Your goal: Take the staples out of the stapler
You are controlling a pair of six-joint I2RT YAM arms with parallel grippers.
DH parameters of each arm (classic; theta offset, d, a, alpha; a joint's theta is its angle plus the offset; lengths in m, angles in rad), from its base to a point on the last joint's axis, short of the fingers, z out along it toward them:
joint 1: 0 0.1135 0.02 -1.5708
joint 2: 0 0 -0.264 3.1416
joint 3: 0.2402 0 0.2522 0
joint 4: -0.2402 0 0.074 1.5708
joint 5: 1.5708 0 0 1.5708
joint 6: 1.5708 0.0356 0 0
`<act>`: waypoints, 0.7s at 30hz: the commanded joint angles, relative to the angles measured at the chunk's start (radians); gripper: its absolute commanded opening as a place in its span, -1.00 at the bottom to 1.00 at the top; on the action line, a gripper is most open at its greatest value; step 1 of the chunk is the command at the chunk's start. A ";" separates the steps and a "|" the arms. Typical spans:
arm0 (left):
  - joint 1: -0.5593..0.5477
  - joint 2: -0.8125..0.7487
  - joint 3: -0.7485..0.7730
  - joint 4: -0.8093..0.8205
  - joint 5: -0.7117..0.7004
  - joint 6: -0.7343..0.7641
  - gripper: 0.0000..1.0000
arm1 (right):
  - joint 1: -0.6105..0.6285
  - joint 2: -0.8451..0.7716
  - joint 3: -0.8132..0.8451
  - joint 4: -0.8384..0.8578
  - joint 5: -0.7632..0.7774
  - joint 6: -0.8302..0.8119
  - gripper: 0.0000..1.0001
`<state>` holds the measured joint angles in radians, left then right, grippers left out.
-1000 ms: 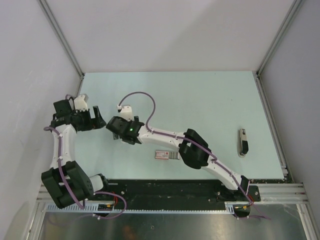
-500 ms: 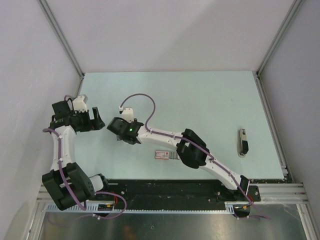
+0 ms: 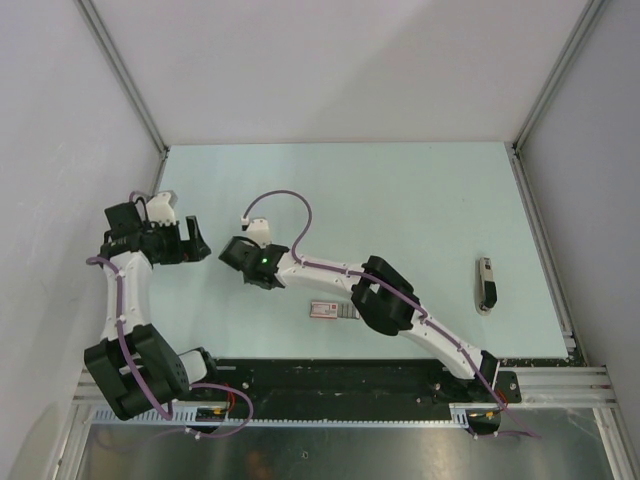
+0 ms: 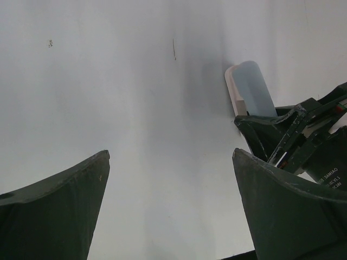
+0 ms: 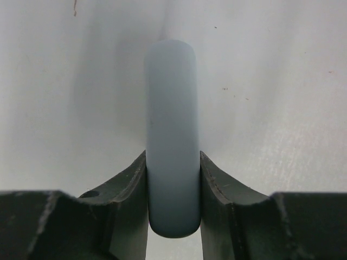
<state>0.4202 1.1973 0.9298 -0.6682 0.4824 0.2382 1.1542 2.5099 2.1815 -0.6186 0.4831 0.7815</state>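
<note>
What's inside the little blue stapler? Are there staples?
The stapler shows only its outside: a smooth blue top and a white edge below it, with the right jaws shut on its sides. Its inside is covered, so any staples can't be seen.

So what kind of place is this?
Most likely a robot test bench in a lab: a table boxed in by plain white panels on metal rails, left arm and right arm bolted at its near edge, right gripper holding a stapler.

Lab: alu frame (image 3: 122, 80), white walls (image 3: 340, 60)
</note>
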 commanded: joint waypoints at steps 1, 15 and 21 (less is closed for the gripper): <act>0.009 0.003 -0.010 0.003 0.066 0.088 0.99 | 0.000 -0.089 0.000 0.016 0.006 -0.037 -0.49; -0.009 -0.023 -0.022 0.003 0.065 0.107 0.99 | 0.003 -0.131 -0.016 0.021 -0.017 -0.071 0.14; -0.013 -0.022 -0.019 0.003 0.067 0.105 0.99 | 0.000 -0.146 -0.035 0.022 -0.017 -0.072 -0.01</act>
<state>0.4133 1.1992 0.9104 -0.6682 0.5014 0.2729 1.1545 2.4340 2.1555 -0.6083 0.4622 0.7204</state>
